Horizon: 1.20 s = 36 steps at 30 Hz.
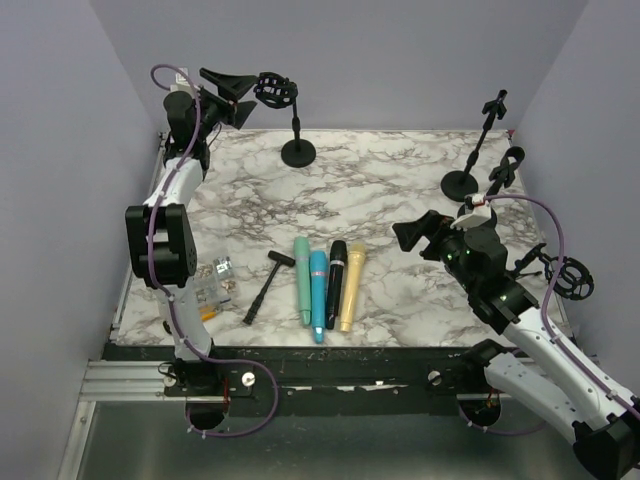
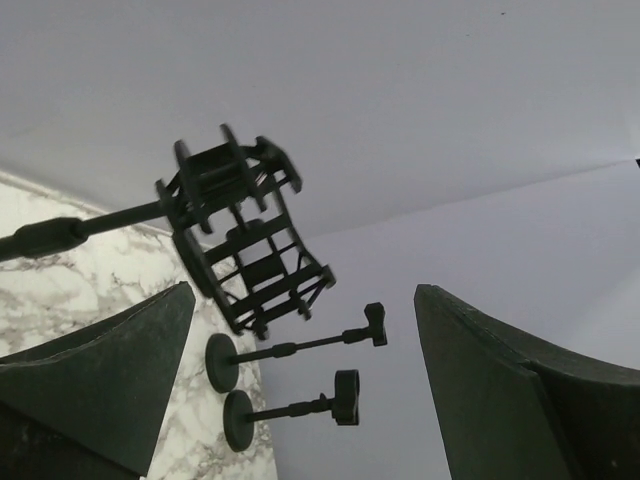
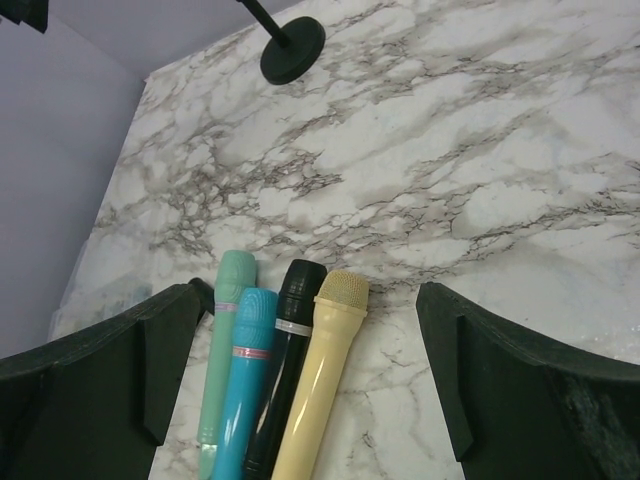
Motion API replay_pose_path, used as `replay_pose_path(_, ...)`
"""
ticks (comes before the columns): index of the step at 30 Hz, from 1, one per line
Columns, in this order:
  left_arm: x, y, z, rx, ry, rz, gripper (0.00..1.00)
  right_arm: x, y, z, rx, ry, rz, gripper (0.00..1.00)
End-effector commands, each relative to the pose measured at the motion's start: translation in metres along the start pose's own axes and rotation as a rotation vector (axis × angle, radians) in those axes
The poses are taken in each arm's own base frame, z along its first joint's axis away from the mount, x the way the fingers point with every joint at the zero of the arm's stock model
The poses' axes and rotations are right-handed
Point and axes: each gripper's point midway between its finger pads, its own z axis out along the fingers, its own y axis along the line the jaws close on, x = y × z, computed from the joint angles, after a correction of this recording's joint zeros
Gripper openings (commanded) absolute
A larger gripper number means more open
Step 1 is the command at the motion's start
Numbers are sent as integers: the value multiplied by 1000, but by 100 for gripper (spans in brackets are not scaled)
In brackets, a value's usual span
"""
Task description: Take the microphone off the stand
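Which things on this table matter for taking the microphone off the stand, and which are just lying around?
Job: shock-mount stand; plain stands at the back right; green microphone, blue microphone, black microphone, yellow microphone, all already lying flat on the marble table.
Lying about: black T-shaped tool; clear plastic pieces; shock mount at the right edge.

Four microphones (image 1: 336, 280) laid side by side at 6 o'clock on marble table (image 1: 400, 180). Cage-topped stand (image 1: 297, 150) at 12; left gripper (image 1: 243, 100) spread just beside cage. At 3, right gripper (image 1: 412, 238) spread.
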Motion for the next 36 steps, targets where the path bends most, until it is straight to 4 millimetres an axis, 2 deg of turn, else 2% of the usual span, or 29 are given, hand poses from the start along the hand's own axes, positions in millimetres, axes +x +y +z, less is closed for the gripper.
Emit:
replay_pose_path(1,0,-9,23,15,45,-15,93,-13,4,-1,-4,-37,-7,100)
replay_pose_path(7,13,18,36,-81,40,-39,91,-14,5,2,2,-36,-10,100)
replay_pose_path(9,7,27,35,-128,0,-28,91,-14,4,3,4,-33,-12,100)
replay_pose_path(10,19,28,40,-144,6,-25,91,-13,4,4,4,-31,-14,100)
replay_pose_path(16,26,46,37,-228,-42,-30,87,-13,2,4,14,-31,-16,100)
replay_pose_path(23,31,49,25,-212,-54,7,87,-12,1,5,18,-30,-21,100)
replay_pose_path(31,25,8,10,-127,-49,157,92,-9,2,7,12,-19,-17,100)
replay_pose_path(33,20,9,3,-154,-62,158,93,-8,3,8,8,-17,-14,100)
replay_pose_path(36,13,20,-6,-191,-102,140,95,-8,3,9,5,-17,-8,100)
